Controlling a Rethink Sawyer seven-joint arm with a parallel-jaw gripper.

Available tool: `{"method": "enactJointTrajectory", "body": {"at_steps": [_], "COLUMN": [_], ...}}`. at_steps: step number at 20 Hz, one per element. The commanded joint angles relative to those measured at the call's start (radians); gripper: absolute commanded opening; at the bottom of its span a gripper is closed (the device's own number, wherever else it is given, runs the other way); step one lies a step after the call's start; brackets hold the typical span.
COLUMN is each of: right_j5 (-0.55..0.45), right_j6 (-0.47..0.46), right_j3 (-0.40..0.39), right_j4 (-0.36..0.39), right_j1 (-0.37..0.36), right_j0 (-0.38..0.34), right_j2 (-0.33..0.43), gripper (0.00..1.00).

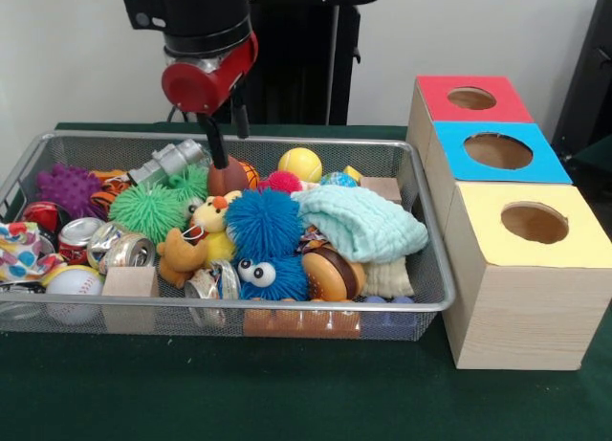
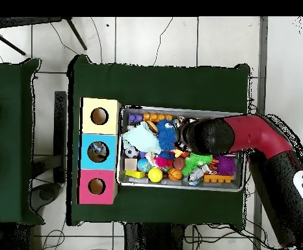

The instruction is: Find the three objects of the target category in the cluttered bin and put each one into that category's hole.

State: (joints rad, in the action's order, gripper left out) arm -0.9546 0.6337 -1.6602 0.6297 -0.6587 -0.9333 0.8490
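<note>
In the bin: shallow silver wire-mesh basket [image 1: 432, 305] crammed with toys.
End effector [image 1: 227, 164]: fingers parted, hovering above the toys [image 1: 226, 178], grip unclear.
Beside basket: 3 wooden boxes [image 1: 521, 297].

The red and black arm [image 1: 206, 54] reaches down from above, wrist vertical; its gripper [image 1: 228, 144] points straight down, two dark fingers [image 1: 215, 140] fully parted.

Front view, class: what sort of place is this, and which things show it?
Probably a robotics lab set up for a sorting test: a red robot arm reaches into a wire-mesh bin of toys, beside three wooden boxes with coloured, holed tops.
</note>
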Motion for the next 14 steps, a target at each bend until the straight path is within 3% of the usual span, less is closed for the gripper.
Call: {"method": "enactJointTrajectory", "body": {"at_steps": [1,5,9,14], "right_j5": [-0.099,-0.075,-0.105,-0.132], "right_j6": [-0.245,-0.273,-0.302,-0.289], "right_j3": [0.117,0.131,0.145,0.146], "right_j4": [0.141,0.176,0.247,0.282], "right_j1": [0.051,0.082,0.069,0.08], "right_j0": [0.012,-0.005,0.01,0.017], "right_j2": [-0.063,-0.058,-0.084,-0.112], "gripper": [1.0,1.0,1.0,1.0]}}
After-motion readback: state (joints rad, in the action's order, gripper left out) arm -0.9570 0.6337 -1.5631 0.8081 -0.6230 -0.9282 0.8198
